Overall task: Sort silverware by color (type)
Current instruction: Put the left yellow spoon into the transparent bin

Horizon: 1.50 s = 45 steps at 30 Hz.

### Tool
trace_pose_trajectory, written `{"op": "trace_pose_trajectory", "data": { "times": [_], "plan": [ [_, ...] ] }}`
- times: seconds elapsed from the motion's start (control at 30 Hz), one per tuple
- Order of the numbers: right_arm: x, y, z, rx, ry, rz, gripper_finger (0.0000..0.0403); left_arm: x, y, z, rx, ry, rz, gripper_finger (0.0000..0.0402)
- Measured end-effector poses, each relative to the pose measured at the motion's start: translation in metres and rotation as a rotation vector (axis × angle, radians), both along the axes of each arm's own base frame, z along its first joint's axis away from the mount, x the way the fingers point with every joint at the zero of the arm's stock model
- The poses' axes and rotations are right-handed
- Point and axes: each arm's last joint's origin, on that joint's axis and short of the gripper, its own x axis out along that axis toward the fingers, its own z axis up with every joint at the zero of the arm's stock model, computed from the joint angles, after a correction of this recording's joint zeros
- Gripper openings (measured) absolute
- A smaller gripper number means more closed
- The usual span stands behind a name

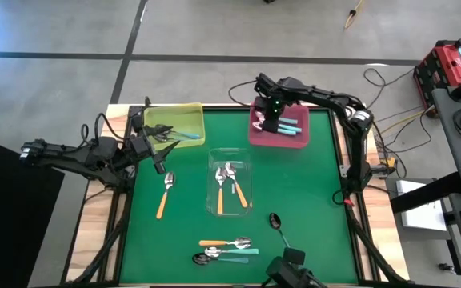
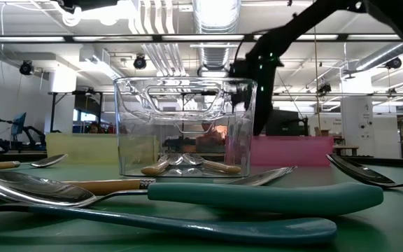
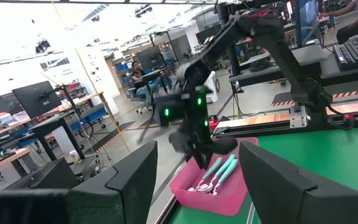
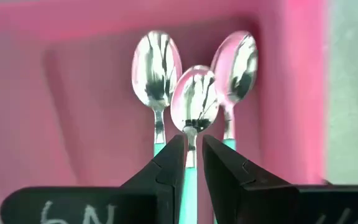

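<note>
Right wrist view shows the right end effector (image 4: 193,163) with fingers slightly apart around the teal handle of the middle spoon (image 4: 194,102); whether it is gripped I cannot tell. Two more teal spoons flank it in the pink tray (image 1: 278,134), at one o'clock on the bench (image 1: 310,208). Orange spoons (image 1: 229,186) lie in the clear tray (image 1: 230,156) at centre. At ten o'clock, the left end effector (image 1: 163,141), fingers spread, hangs over the yellow tray (image 1: 176,113).

Right gripper (image 4: 193,163) jaws slightly parted; left gripper (image 1: 163,145) jaws wide.
</note>
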Motion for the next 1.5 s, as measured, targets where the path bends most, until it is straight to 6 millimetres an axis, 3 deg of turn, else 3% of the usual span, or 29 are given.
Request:
{"op": "trace_pose_trajectory", "data": {
  "times": [0.2,0.43,0.7,1.03,1.23,1.5],
  "plan": [
    [-0.001,0.024,0.047,-0.064,-0.137,-0.019,0.0052,0.005,-0.001,-0.002,-0.03,-0.003,-0.003,0.021],
    [-0.002,0.073,0.099,-0.105,-0.334,0.064,0.0051,0.015,-0.002,-0.006,-0.145,-0.036,-0.01,0.021],
    [-0.005,0.136,0.132,-0.192,-0.556,0.215,0.0051,0.033,-0.005,-0.026,-0.361,0.021,0.007,0.021],
    [-0.019,0.196,0.115,-0.258,-0.663,0.293,0.0051,0.047,-0.01,-0.024,-0.662,0.195,0.032,0.021],
    [-0.028,0.22,0.101,-0.284,-0.682,0.279,0.0051,0.051,-0.018,-0.027,-0.837,0.343,0.053,0.021],
    [-0.029,0.243,0.082,-0.213,-0.685,0.305,0.0051,0.066,-0.048,-0.031,-0.978,0.477,-0.011,0.021]
  ]
}}
